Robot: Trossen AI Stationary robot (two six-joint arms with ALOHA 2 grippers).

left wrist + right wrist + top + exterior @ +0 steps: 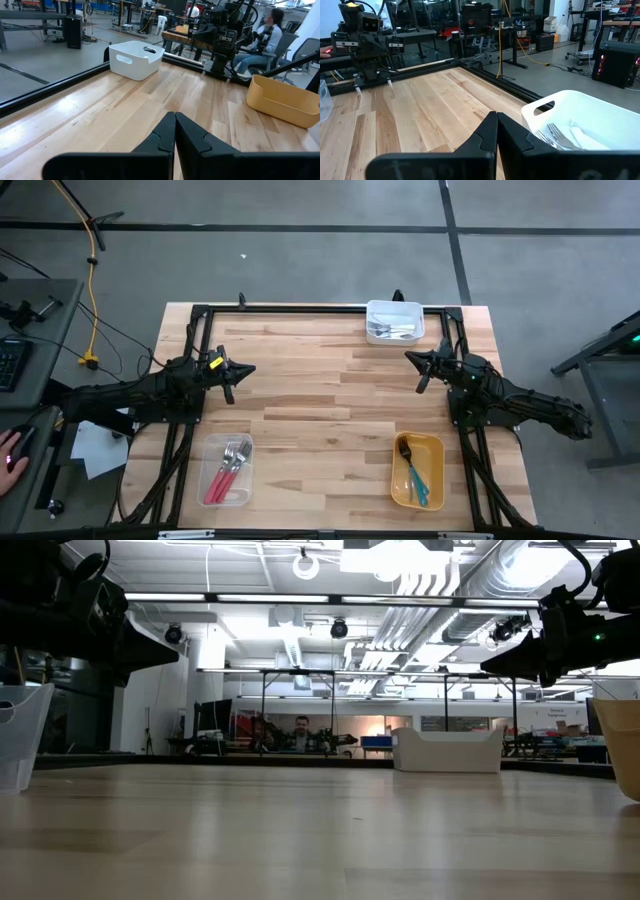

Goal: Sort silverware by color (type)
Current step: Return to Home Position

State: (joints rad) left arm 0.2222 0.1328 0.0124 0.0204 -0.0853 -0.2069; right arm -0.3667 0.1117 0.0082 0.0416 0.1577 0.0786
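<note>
The silverware lies sorted in three containers. Red-handled utensils (225, 472) lie in a clear tub (226, 470) at the near left. Teal-handled utensils (417, 478) lie in a yellow tub (417, 470) at the near right. White-handled forks (560, 136) lie in a white bin (394, 321) at the far edge. My left gripper (240, 371) hovers shut over the table's left side, holding nothing. My right gripper (413, 360) hovers shut over the right side, holding nothing.
A black metal frame (300, 308) runs along the table's far edge and down both sides under the arms. The wide wooden middle of the table (320, 400) lies between the two grippers. A person sits beyond the table in the left wrist view (267, 35).
</note>
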